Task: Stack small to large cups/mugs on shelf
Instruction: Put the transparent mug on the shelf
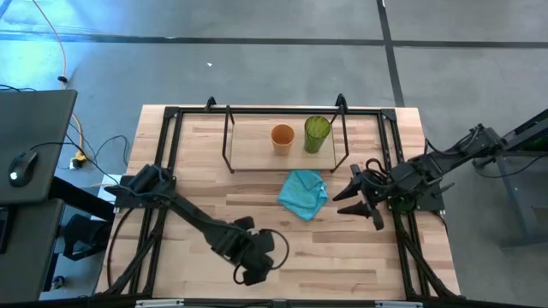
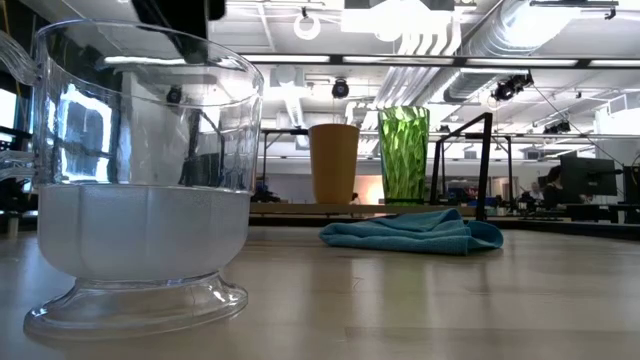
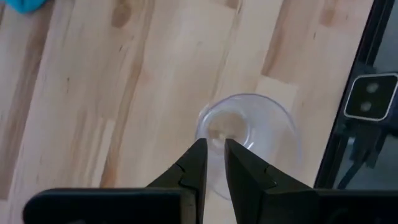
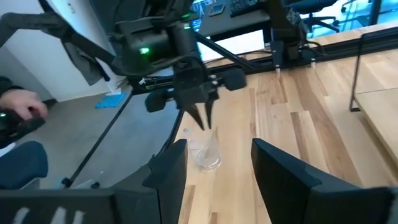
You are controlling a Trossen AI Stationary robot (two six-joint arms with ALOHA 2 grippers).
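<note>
Glass cup (image 3: pixel 249 134) stands upright near the bench's front edge. Left gripper (image 3: pixel 213 163) points down, fingers slightly apart just above the cup. Orange cup (image 1: pixel 282 139) and green tumbler (image 1: pixel 317 134) stand on the shelf (image 1: pixel 257 164) by the back edge. Right gripper (image 1: pixel 358 198) hovers near the right edge, fingers wide, empty, beside the turquoise cloth (image 1: pixel 303 193). Wooden bench (image 1: pixel 205 188); concrete floor around.

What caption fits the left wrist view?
Left gripper hovering just above the clear glass cup standing on the wooden table.
</note>
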